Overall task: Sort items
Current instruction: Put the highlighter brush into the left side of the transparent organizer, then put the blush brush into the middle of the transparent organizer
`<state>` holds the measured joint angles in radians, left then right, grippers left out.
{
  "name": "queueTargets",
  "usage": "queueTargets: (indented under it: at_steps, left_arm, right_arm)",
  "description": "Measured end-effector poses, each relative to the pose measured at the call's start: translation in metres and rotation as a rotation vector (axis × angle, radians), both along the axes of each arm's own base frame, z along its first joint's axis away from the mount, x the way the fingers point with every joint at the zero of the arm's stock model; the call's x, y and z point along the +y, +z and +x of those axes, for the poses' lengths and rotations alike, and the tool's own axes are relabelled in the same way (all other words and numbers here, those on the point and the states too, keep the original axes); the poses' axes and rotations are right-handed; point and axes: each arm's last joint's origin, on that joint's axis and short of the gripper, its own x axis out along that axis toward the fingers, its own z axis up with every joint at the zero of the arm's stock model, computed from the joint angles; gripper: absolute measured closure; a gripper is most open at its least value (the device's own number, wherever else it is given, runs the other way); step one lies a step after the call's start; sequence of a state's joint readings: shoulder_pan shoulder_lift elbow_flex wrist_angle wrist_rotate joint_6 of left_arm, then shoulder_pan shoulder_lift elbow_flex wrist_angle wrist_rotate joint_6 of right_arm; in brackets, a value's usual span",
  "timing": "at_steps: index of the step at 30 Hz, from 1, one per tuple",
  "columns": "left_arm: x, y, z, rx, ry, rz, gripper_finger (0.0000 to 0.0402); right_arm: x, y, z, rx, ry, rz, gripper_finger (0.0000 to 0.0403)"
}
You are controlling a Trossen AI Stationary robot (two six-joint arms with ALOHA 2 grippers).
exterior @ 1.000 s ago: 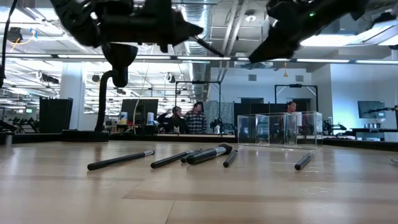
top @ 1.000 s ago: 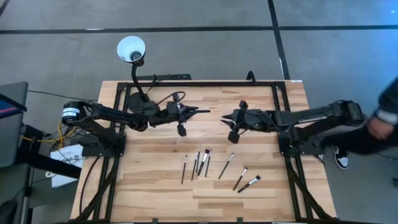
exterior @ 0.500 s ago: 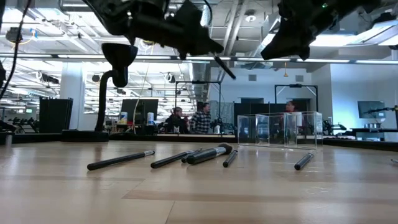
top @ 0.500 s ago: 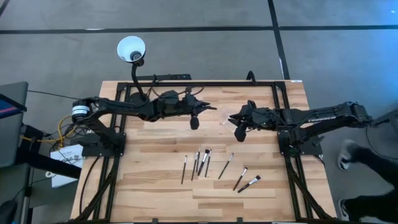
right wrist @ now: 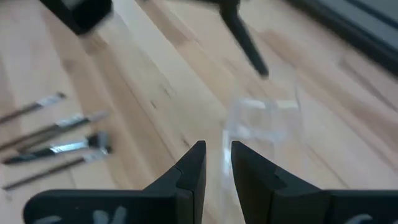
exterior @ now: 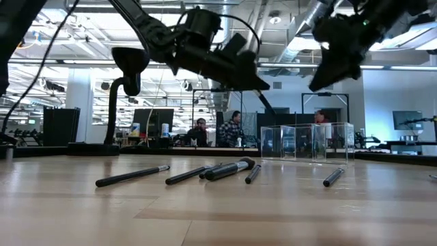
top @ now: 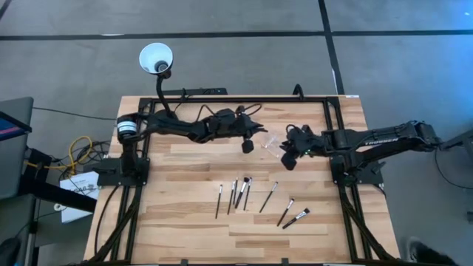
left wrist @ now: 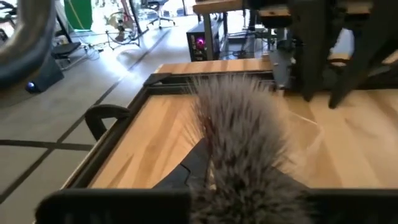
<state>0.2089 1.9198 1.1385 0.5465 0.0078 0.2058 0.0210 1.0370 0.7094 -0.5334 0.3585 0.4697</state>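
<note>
A fluffy fan-shaped makeup brush point(left wrist: 249, 149), grey bristles spread wide, sits pinched in the fingers of the left gripper point(top: 250, 137). Its thin dark handle point(right wrist: 244, 34) slants down with its end hanging just above the small clear plastic holder point(top: 272, 142), which stands on the pale wooden counter point(top: 185, 229) between the two grippers. In the low view the clear plastic holder shows as a row of see-through compartments at the far side of the counter, with the handle angling down toward it.

The rest of the slim makeup brushes point(top: 240, 193) lie flat on the counter, well apart from the holder on the near side. Five of them, dark-handled with silvery ferrules, lie close together, nearly parallel. One more brush point(top: 268, 196) lies alone beside that cluster, and a last pair point(top: 293, 215) lies farther out on the right arm's side.

The right gripper point(top: 290, 153) hovers just beside the holder, on the side away from the left gripper. Its fingers point(right wrist: 189, 171) are spread a little, a narrow gap between them, holding nothing.

A black gooseneck lamp with a white shade point(top: 156, 59) rises from the far edge of the counter, behind the left arm. Beyond the counter, people sit at desks in the room.
</note>
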Motion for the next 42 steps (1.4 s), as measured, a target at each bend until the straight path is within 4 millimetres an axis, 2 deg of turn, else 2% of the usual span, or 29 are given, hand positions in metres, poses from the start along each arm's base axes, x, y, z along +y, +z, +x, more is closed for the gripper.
queueTargets:
  at_steps: [7, 12, 24, 28, 32, 35, 38, 42]
  left_arm:
    - [0.006, -0.021, 0.005, 0.046, 0.01, -0.011, 0.0367]
    - [0.01, -0.025, 0.005, 0.059, 0.02, -0.013, 0.0342]
    - [0.014, -0.021, 0.005, 0.014, 0.026, -0.004, 0.0316]
    - [0.011, 0.001, -0.001, -0.01, 0.023, 0.001, 0.0308]
    - [0.0, 0.04, -0.019, 0.01, -0.008, 0.055, 0.0303]
    - [-0.009, 0.064, -0.042, 0.027, -0.024, 0.09, 0.0301]
    - [-0.014, 0.079, -0.071, 0.021, -0.022, 0.097, 0.0298]
    - [-0.022, 0.079, -0.11, 0.015, -0.019, 0.1, 0.0294]
  right_arm:
    - [-0.011, -0.001, -0.006, 0.026, -0.192, -0.12, 0.0335]
    - [-0.014, -0.001, -0.006, 0.026, -0.21, -0.117, 0.0335]
    - [-0.012, -0.001, -0.001, -0.004, -0.192, -0.11, 0.0335]
    - [-0.011, -0.001, 0.0, -0.003, -0.18, -0.096, 0.0335]
    - [-0.008, -0.005, 0.003, -0.002, -0.171, -0.077, 0.0335]
    - [-0.002, -0.01, 0.009, 0.018, -0.143, -0.073, 0.0335]
    - [0.004, -0.015, 0.016, 0.013, -0.101, -0.054, 0.0332]
    - [0.014, -0.018, 0.026, -0.01, -0.011, -0.012, 0.0317]
